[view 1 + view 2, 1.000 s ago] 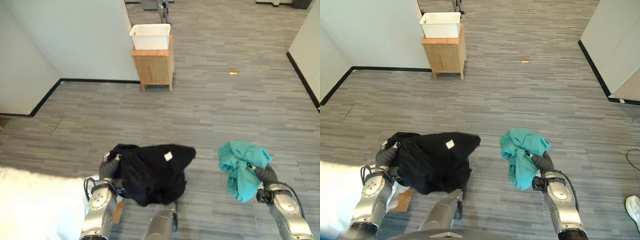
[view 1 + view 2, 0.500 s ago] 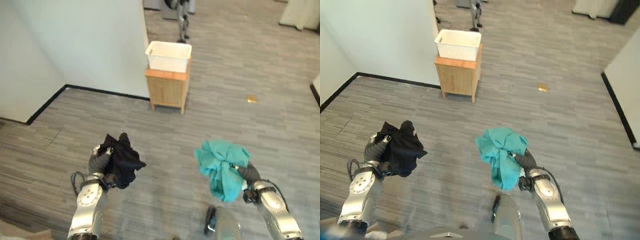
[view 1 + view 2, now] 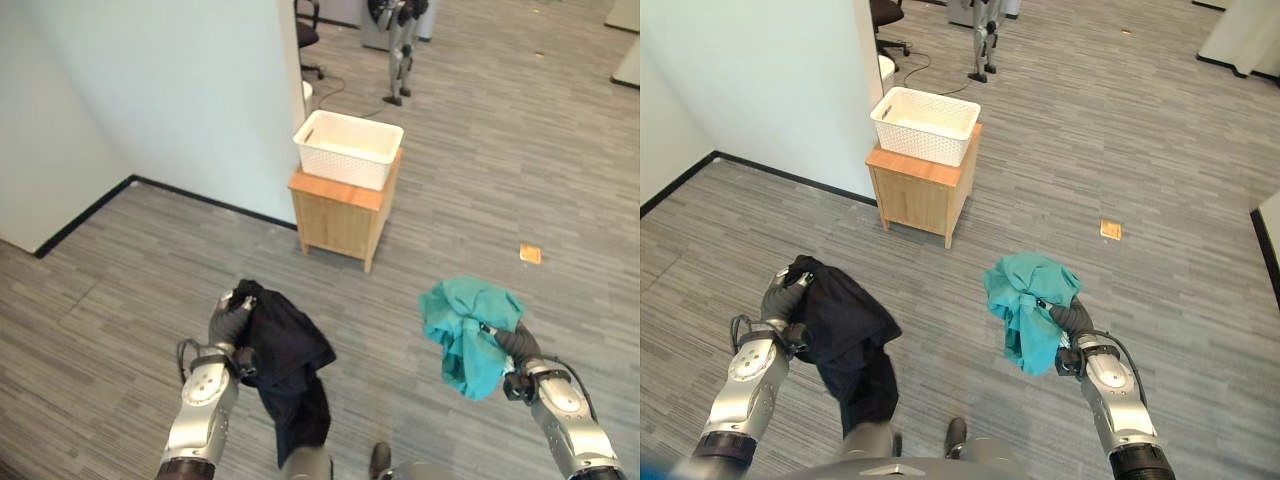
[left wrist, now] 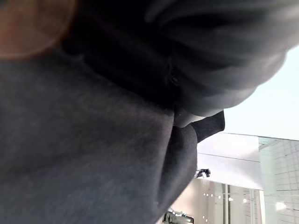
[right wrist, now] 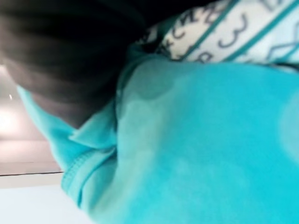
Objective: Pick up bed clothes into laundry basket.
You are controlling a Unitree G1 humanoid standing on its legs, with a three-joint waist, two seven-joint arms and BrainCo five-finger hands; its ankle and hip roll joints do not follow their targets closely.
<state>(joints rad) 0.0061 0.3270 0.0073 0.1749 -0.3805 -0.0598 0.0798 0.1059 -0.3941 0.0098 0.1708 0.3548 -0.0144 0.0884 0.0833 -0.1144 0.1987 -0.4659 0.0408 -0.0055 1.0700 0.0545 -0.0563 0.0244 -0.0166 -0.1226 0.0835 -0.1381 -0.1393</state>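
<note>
Black garment point(image 3: 285, 365) hangs lengthwise downward, clutched in left hand point(image 3: 232, 322); right hand point(image 3: 512, 345) clutches teal garment point(image 3: 467, 328).

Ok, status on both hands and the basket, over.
Left hand shut on black garment. Right hand shut on teal garment. White basket ahead on wooden stand, open floor between.

I see matt black cloth point(image 3: 285, 360) and soft teal cloth point(image 3: 468, 330) (slightly crumpled). White perforated plastic basket point(image 3: 348, 148) tops a smooth wooden stand point(image 3: 340, 220).
</note>
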